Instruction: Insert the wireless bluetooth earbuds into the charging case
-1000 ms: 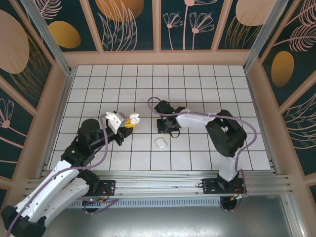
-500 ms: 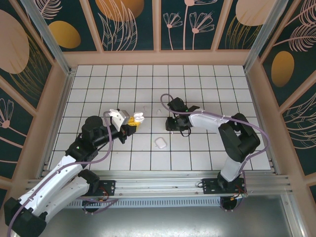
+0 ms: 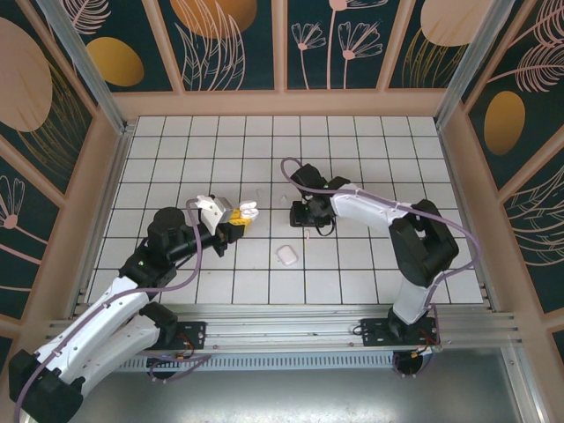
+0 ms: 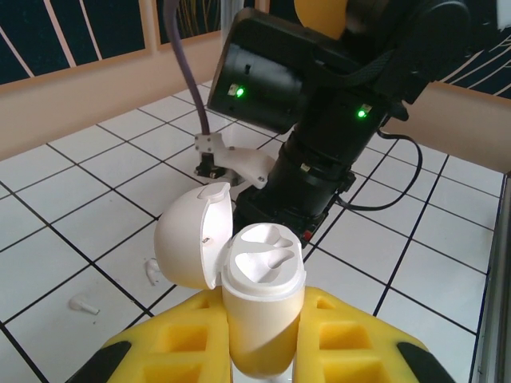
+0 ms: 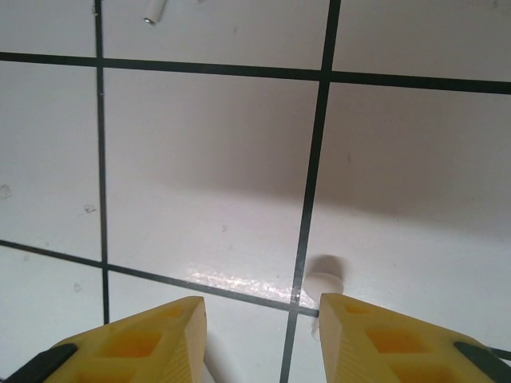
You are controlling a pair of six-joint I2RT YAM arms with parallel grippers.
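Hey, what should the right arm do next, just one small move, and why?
Probably lower the right gripper and close on the earbud lying between its open fingers. The left gripper holds the charging case with its lid open, and the wells look empty.

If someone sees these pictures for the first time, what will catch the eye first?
Probably the open charging case, lid flipped back, clamped upright in the left gripper above the tiled table. Next, the right gripper, open, points down at a tiny white earbud. A second, closed case lies nearer the arm bases.
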